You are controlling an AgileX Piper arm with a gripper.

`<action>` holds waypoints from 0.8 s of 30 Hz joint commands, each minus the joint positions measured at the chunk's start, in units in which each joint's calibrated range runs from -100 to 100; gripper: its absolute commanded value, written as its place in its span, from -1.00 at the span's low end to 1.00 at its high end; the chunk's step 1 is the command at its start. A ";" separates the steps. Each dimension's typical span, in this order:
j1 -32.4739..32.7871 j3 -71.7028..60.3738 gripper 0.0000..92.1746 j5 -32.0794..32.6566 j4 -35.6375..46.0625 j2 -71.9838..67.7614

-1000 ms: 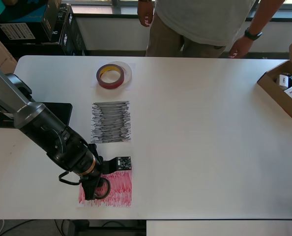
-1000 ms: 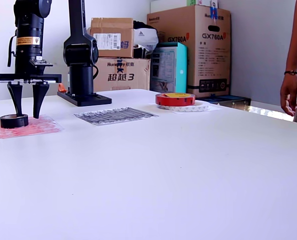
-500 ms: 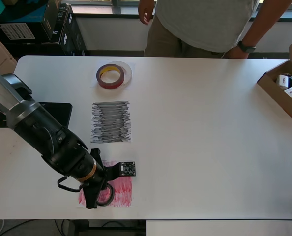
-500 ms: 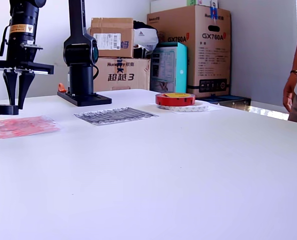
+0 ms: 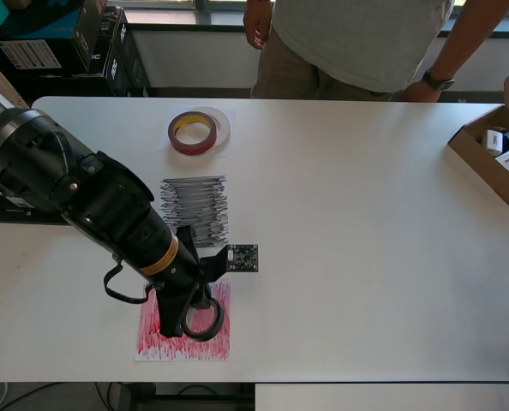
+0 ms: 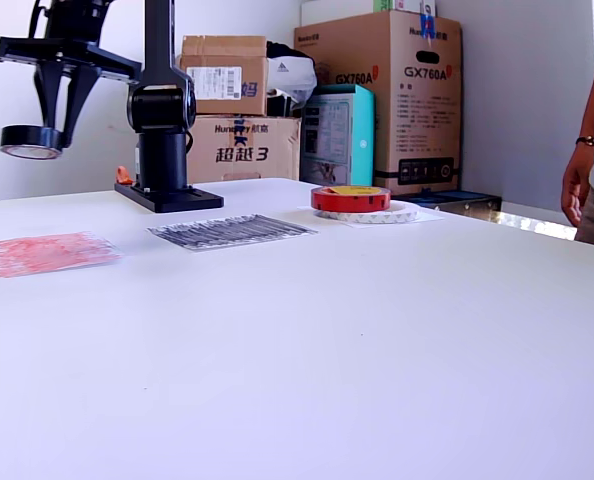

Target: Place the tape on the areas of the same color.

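The gripper (image 6: 39, 118) was clamped on the black roll (image 6: 30, 142), its two fingers (image 6: 75, 96) pinching the ring's wall, and the exterior view showed the roll lifted well clear of the white table (image 6: 377, 330). From overhead, the black roll (image 5: 205, 318) appeared over the red scribbled sheet (image 5: 164, 338), toward that sheet's 3 o'clock side, with the arm (image 5: 83, 193) reaching in from the 10 o'clock direction. At 12 o'clock from the red sheet lay the black scribbled sheet (image 5: 194, 210), bare of any roll. Farther on toward 12 o'clock, the red-brown roll (image 5: 192, 133) rested on top of the white ring (image 5: 223, 124), and both sat on the white sheet (image 5: 164, 145), whose edges were hard to make out against the table. In the exterior view the red-brown roll (image 6: 350, 198) was stacked on the white ring (image 6: 382, 213), well apart from the gripper. A person (image 5: 357, 43) stood at the table's 12 o'clock edge, and an open cardboard box (image 5: 486, 158) sat near 2 o'clock.
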State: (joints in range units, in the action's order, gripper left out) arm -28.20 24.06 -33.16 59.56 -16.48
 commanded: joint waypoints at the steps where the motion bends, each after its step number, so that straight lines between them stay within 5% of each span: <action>1: 7.14 3.06 -1.00 3.04 2.26 1.61; 17: 18.35 7.88 -1.00 8.69 1.32 1.51; 24: 20.40 12.69 -1.00 9.75 -8.09 1.51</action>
State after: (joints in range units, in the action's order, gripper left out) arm -8.79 33.79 -23.76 58.40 -14.60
